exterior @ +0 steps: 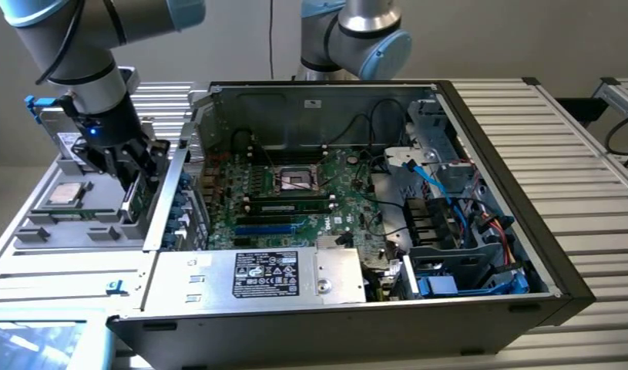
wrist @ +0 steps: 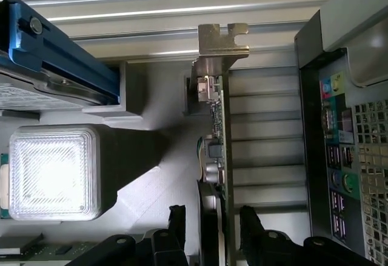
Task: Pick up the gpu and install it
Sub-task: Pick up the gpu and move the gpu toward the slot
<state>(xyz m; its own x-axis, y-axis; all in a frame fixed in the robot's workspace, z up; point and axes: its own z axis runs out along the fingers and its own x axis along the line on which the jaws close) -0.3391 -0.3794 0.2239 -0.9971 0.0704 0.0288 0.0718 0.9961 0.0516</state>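
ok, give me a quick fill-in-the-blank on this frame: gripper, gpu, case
1. The gripper hangs with its jaws open, one on each side of the ___.
2. The gpu stands on edge in the gray tray, with its ___ metal bracket at the end away from the gripper.
3. The computer case lies with its side ___, so the motherboard shows.

Missing words: gpu; silver; open.

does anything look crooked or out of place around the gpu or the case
Nothing stands out. The gpu stands upright on edge in the grey tray beside the open case, straight and not leaning, with the gripper straddling it. No damage or spills are visible.
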